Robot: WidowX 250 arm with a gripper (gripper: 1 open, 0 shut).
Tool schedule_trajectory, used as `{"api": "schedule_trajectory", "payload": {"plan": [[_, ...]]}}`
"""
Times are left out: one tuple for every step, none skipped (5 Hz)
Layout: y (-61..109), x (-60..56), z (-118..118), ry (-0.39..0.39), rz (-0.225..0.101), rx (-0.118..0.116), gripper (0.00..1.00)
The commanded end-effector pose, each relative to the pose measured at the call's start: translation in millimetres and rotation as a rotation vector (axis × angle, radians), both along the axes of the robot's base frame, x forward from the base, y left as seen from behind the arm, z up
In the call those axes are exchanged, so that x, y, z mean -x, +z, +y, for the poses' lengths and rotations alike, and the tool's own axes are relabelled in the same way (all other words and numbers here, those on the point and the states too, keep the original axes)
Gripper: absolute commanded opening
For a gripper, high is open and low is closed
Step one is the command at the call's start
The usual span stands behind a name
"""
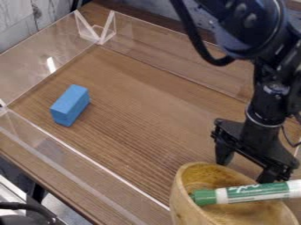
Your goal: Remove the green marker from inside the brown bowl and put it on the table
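The green marker [245, 193] lies across the rim of the brown bowl [212, 207] at the bottom right, its green end to the left and its white end toward the right edge of the view. My gripper [252, 160] hangs just behind the bowl and a little above the marker, fingers pointing down and open, with nothing between them. The table [153, 105] is a brown wood-grain top.
A blue block [69, 105] lies on the left part of the table. Low clear acrylic walls [35, 61] border the top, with a clear corner piece [94, 28] at the back. The bowl is cut off by the bottom edge of the view.
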State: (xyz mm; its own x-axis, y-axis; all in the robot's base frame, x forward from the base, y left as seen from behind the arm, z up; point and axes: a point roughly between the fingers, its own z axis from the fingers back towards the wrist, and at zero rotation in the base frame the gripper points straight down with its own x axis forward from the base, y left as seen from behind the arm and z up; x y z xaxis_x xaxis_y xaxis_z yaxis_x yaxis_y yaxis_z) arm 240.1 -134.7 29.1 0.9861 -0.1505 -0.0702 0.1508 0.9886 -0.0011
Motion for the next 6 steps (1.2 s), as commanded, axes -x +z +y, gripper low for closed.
{"api": "schedule_trajectory", "payload": {"plan": [[5.0,-1.8,-7.5,-0.017,-0.035,0.016,1.00],[1.0,-1.2,-8.9,-0.026,-0.038,0.014,1.00],[-1.2,-0.7,-9.8,-0.035,-0.042,0.010,1.00],[-2.4,-0.4,-10.5,-0.043,-0.045,0.008,0.00],[-1.5,1.2,-7.6,-0.063,-0.047,-0.003,0.00],[1.6,3.8,-1.1,-0.082,-0.060,-0.018,0.00]]}}
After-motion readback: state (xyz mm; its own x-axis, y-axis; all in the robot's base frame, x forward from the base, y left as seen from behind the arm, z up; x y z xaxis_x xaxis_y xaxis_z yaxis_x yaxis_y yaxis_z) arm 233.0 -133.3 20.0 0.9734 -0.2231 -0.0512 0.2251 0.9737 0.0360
